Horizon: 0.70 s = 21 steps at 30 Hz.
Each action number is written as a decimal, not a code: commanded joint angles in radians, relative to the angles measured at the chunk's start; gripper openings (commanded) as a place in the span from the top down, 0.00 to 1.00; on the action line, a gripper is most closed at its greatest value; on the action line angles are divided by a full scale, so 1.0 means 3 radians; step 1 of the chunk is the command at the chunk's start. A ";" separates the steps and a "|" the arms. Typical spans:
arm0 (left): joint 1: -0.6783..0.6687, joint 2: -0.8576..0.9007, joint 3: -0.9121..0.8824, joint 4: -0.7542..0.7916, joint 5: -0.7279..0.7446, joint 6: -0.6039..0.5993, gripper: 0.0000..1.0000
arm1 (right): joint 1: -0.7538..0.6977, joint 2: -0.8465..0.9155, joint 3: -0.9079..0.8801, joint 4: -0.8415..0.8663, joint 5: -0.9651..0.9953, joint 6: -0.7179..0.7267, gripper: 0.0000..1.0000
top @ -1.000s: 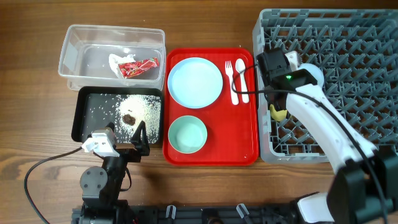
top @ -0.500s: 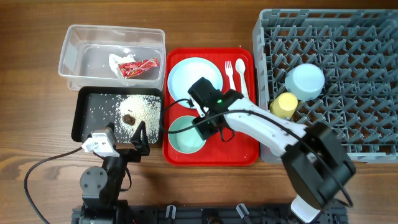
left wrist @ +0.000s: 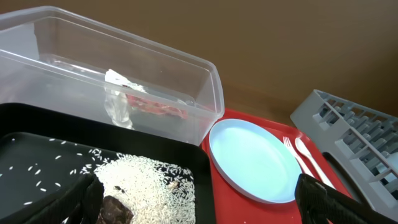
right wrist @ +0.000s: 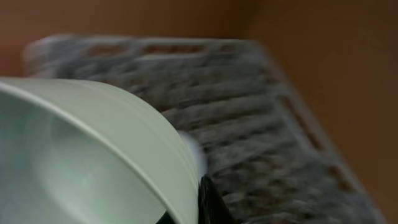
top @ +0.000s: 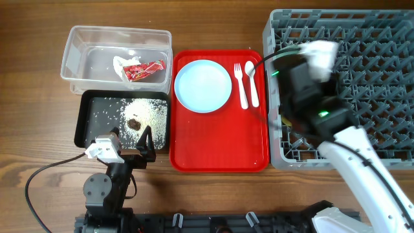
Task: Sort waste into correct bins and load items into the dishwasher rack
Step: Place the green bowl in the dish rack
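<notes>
Flat red tray [top: 220, 145], rectangular with rounded corners, lying on a brown wood-grain table [top: 32, 129]; glossy surface

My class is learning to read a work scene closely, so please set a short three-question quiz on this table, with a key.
1. True or false: the red wrapper lies in the clear tub.
2. Which lies on the red tray? A wrapper; B plate; C clear tub.
3. Fill in: the right gripper holds a pale green ____.
Key: 1 true; 2 B; 3 bowl.
</notes>
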 commanded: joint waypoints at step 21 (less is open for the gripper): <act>0.0019 -0.0033 -0.0025 0.0022 0.0038 0.0043 0.00 | -0.2630 0.1574 0.0015 0.2014 0.0509 -0.2158 0.96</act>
